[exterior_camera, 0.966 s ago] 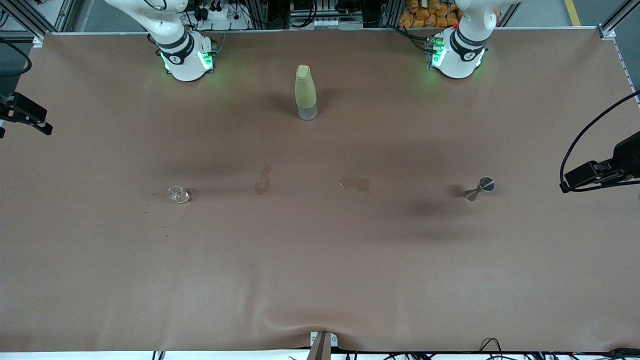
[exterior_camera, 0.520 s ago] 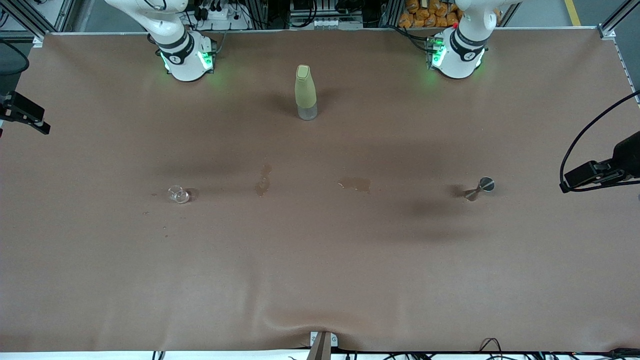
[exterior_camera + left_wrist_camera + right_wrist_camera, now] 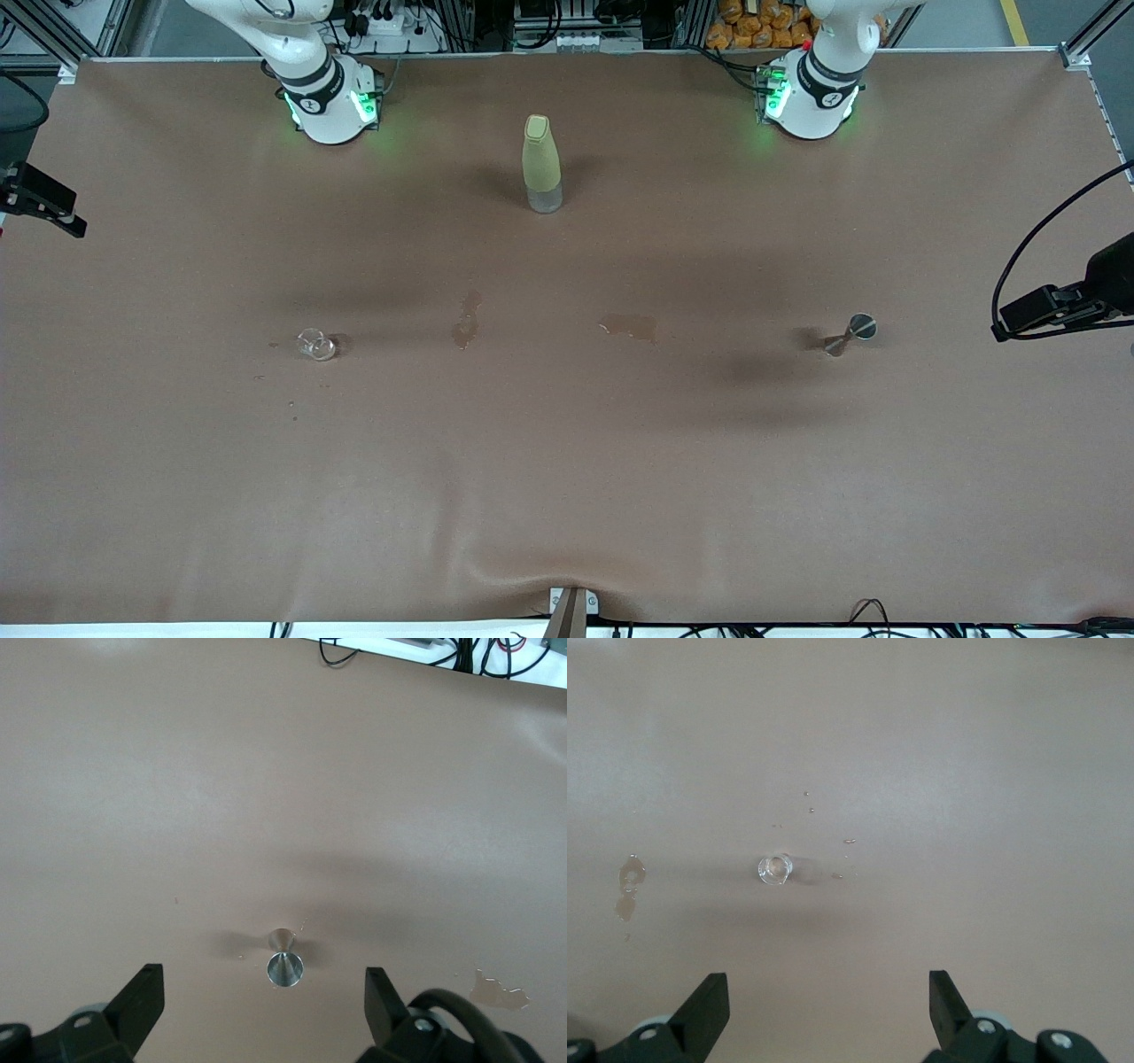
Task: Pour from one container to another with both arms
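Note:
A small clear glass [image 3: 315, 344] stands on the brown table toward the right arm's end. My right gripper [image 3: 828, 1005] hangs high over the table with the glass [image 3: 774, 869] below it; it is open and holds nothing. A steel hourglass-shaped jigger [image 3: 849, 334] stands toward the left arm's end. My left gripper [image 3: 263, 1005] hangs high over the jigger [image 3: 284, 964], open and empty. A tall yellow-green bottle [image 3: 541, 164] stands upright between the two arm bases, farther from the front camera than both small vessels.
Two wet patches lie on the brown cover between glass and jigger: a narrow one [image 3: 465, 321] and a wider one [image 3: 631, 327]. Small droplets lie around the glass. The arm bases [image 3: 330, 106] [image 3: 811, 99] stand at the table's edge farthest from the front camera.
A black part of the right arm's hand at the front view's edge has drifted slightly outward. Glass, jigger and bottle have not moved.

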Controlling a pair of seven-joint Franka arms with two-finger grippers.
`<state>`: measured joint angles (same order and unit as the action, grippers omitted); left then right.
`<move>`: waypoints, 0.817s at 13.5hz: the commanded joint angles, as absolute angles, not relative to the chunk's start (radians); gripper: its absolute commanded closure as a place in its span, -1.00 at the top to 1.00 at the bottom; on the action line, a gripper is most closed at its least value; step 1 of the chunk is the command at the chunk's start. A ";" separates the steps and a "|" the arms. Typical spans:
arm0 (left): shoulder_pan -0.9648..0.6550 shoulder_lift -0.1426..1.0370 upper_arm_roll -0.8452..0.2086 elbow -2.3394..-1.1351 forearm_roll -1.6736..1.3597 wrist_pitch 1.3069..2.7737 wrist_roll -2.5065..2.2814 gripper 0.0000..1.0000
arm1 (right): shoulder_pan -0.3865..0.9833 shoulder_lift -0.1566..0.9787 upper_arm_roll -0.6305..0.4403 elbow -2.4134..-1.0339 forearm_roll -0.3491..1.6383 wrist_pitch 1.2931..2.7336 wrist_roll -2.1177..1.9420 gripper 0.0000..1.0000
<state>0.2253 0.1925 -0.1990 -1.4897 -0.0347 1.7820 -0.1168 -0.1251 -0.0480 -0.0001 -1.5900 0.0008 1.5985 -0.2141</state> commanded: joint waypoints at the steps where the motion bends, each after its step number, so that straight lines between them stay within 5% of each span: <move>1: 0.222 0.181 -0.201 -1.493 -0.012 1.770 -0.137 1.00 | -0.143 -0.040 0.011 -1.569 -0.003 1.583 -0.230 1.00; 11: 0.221 0.181 -0.201 -1.493 -0.012 1.770 -0.137 1.00 | -0.179 -0.043 -0.092 -1.582 0.002 1.588 -1.096 1.00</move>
